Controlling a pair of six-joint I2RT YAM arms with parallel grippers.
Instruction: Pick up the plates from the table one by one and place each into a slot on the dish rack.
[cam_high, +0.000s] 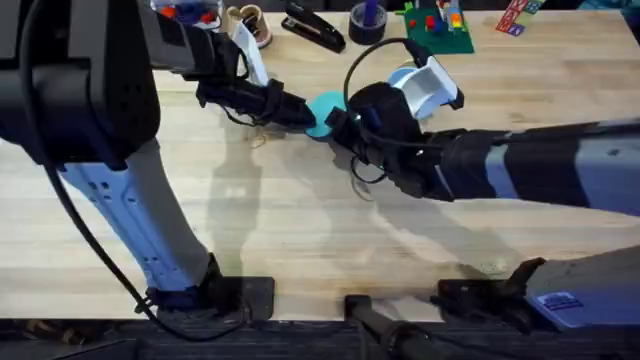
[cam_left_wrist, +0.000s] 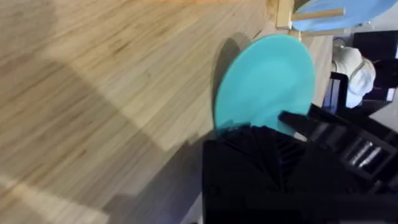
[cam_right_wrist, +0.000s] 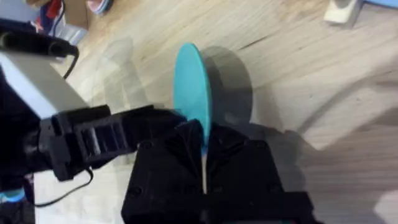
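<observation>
Turquoise plate (cam_high: 322, 112) on edge above the worktop (cam_high: 300, 230) — pinched by both the left gripper (cam_high: 305, 113) and right gripper (cam_high: 338, 122), jaws of each closed on its rim.

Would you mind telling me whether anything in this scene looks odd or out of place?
One thing stands out: both pincers sit at the same turquoise plate. The right pincer is shut on its rim, holding it on edge above the table, while the left pincer meets it from the other side.
</observation>
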